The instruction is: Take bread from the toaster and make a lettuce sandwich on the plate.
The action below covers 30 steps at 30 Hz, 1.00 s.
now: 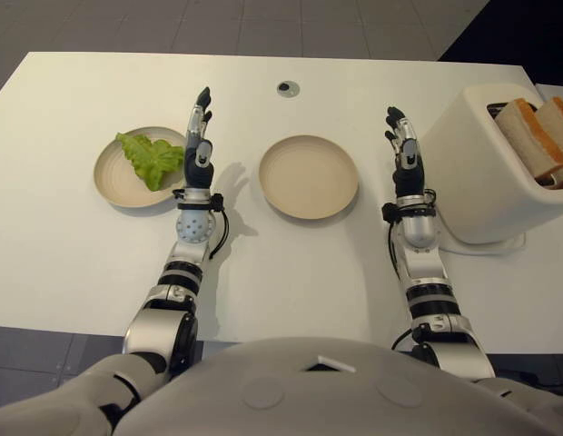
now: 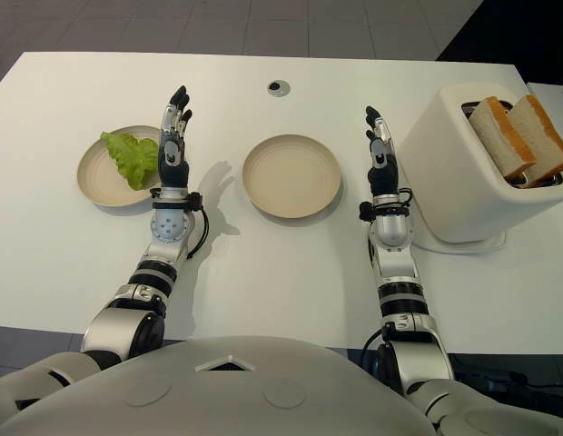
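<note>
Hovering open and empty: my left hand (image 1: 200,145) just right of the lettuce (image 1: 152,159); my right hand (image 1: 406,156) between the empty plate (image 1: 309,177) and the toaster (image 1: 472,186) with bread (image 1: 533,136).

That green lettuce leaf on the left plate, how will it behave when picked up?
The crinkled green lettuce leaf looks thin and ruffled, so it will probably flop where pinched. Lying loose on the round beige plate, it seems light and may slide if pushed. Its frilly edges could tear under a hard squeeze.
</note>
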Each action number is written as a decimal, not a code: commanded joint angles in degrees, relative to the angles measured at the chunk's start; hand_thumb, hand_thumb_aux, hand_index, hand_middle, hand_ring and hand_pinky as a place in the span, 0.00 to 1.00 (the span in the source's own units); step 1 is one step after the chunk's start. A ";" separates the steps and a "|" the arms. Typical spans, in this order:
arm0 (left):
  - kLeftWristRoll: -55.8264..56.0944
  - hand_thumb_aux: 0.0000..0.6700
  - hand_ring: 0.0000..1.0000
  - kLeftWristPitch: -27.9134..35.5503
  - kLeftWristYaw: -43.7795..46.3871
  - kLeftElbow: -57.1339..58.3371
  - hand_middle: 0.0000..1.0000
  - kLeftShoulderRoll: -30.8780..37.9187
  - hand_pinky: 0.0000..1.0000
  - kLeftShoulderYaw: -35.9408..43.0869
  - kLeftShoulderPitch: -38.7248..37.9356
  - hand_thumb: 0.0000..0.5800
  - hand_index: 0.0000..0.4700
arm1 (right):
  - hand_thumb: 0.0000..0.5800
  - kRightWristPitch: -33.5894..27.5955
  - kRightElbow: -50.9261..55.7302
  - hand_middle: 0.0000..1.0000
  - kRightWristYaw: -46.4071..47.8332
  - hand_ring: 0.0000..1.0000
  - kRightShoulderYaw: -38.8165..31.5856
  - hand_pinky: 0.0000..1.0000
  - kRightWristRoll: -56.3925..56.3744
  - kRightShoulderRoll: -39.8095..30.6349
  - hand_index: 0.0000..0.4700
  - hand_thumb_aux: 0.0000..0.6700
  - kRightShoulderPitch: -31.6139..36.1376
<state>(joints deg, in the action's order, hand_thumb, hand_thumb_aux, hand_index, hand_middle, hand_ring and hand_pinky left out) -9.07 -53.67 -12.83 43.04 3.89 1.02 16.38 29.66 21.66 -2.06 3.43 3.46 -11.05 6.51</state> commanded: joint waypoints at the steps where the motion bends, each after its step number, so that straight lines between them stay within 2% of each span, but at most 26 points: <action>1: -3.17 0.00 0.00 0.60 -1.68 3.80 0.00 -0.26 0.00 0.64 -5.84 0.00 0.00 | 0.00 -0.20 0.08 0.00 0.11 0.00 0.70 0.00 0.22 -0.37 0.00 0.00 0.04; 7: -5.40 0.00 0.00 0.80 -4.04 4.33 0.00 -0.33 0.00 1.12 -5.33 0.00 0.00 | 0.00 1.69 -0.35 0.00 -0.77 0.00 0.57 0.00 2.99 -1.15 0.00 0.00 0.19; 9: -5.22 0.00 0.00 1.12 -4.13 4.25 0.00 -0.39 0.00 1.14 -5.36 0.00 0.00 | 0.00 3.16 -12.47 0.00 -1.43 0.00 2.92 0.00 5.96 -3.50 0.00 0.00 -1.95; 12: -5.66 0.00 0.00 1.46 -4.23 4.09 0.00 -0.58 0.00 1.73 -5.46 0.00 0.00 | 0.00 -0.44 -35.24 0.00 -1.05 0.00 15.26 0.00 8.70 -10.28 0.00 0.00 -5.41; 14: -6.00 0.00 0.00 1.54 -4.28 3.27 0.00 -1.05 0.00 2.33 -6.20 0.00 0.00 | 0.00 -4.58 -40.07 0.00 -1.34 0.00 26.05 0.00 11.95 -15.51 0.00 0.00 -6.78; 17: -6.08 0.00 0.00 1.74 -4.04 2.22 0.00 -1.55 0.00 2.93 -7.06 0.00 0.00 | 0.00 -7.94 -38.22 0.00 -2.83 0.00 36.53 0.00 18.76 -20.52 0.00 0.00 -11.33; 20: -5.99 0.00 0.00 1.96 -3.63 2.00 0.00 -1.83 0.00 3.09 -7.32 0.00 0.00 | 0.00 -11.13 -31.24 0.00 -5.99 0.00 41.17 0.00 26.11 -23.38 0.00 0.00 -17.08; 24: -6.01 0.00 0.00 2.23 -4.24 0.94 0.00 -1.79 0.00 2.72 -8.22 0.00 0.00 | 0.00 -14.09 -19.33 0.00 -9.16 0.00 39.33 0.00 30.60 -26.95 0.00 0.00 -19.67; 30: -5.76 0.00 0.00 2.46 -4.31 0.02 0.00 -1.67 0.00 2.54 -8.58 0.00 0.00 | 0.00 -15.70 -12.68 0.00 -8.70 0.00 31.82 0.00 31.33 -29.06 0.00 0.00 -19.50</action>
<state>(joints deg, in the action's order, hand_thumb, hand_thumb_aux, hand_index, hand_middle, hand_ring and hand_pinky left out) -14.60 -52.48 -17.08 40.03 3.89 2.67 14.86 14.64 7.46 -11.62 38.38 33.96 -38.78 -13.39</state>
